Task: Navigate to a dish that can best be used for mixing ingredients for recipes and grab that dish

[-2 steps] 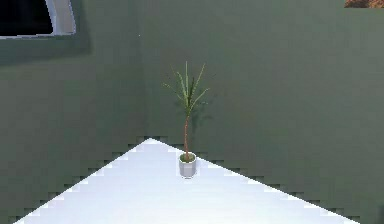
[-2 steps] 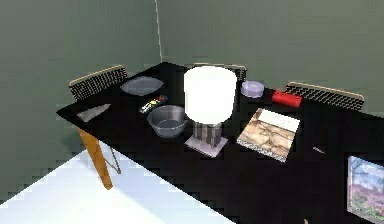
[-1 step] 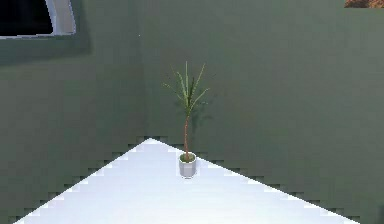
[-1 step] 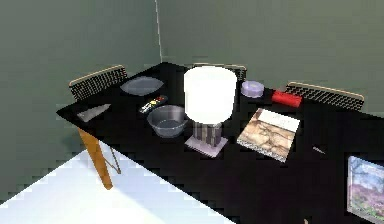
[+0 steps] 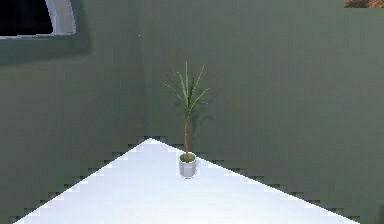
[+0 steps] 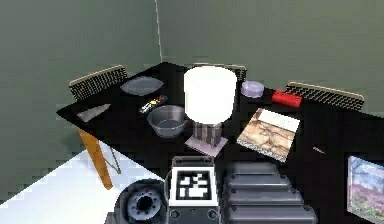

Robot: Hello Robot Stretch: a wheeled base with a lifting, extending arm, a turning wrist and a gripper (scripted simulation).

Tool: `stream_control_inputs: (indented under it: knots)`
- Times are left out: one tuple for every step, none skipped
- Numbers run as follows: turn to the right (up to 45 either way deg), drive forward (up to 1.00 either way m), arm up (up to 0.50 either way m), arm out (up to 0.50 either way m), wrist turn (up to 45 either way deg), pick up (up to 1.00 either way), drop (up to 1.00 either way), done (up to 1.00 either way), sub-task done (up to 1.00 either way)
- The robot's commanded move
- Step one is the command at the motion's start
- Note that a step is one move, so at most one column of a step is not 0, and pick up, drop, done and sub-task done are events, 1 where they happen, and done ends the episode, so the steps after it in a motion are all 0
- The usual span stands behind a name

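Grey bowl (image 6: 168, 121) on counter (image 6: 122, 128), far beyond my gripper (image 6: 140, 207), slightly left; whether I hold anything, cannot tell.

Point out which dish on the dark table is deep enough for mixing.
The grey bowl beside the lamp: it has high walls, while the grey plate farther back is flat and the small lilac dish is shallow.

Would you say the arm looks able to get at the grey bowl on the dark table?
Likely yes, with care: the grey bowl stands near the table's near edge, nothing before it. The white-shaded lamp stands close on its right, nearer the arm's line, and might be brushed.
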Motion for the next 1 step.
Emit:
stream_control_inputs:
  knots:
    - [0.0,0.00,0.00,0.44,0.0,0.00,0.00,0.00,0.00]
